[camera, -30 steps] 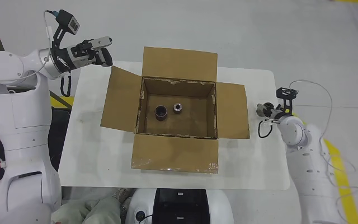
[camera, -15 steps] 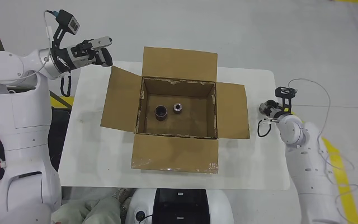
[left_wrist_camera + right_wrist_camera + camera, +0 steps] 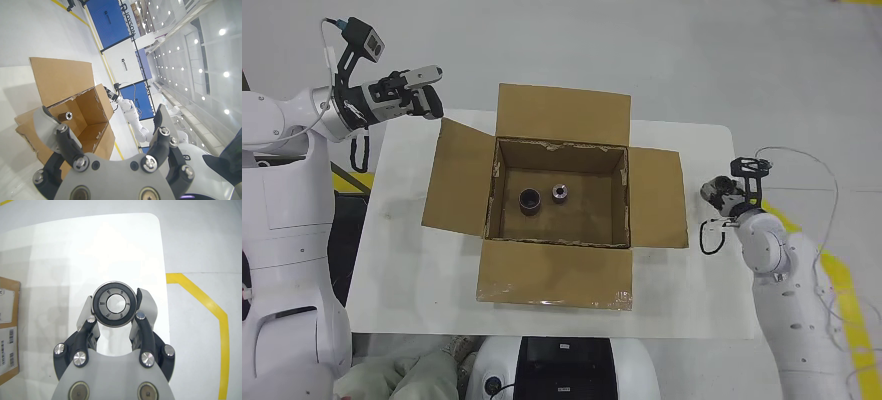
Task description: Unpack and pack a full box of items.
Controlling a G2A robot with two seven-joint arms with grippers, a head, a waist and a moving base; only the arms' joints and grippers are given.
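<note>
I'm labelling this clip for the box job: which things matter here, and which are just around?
Job: cardboard box; dark cylinder and silver part inside it; ring-shaped part held by right gripper; open left gripper.
Just around: white table; yellow floor line; blue wall panels.

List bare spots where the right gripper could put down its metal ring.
Bare table left of the box's left flap; a strip right of the right flap, under the ring. Crowded: the box floor by the dark cylinder and silver part.
</note>
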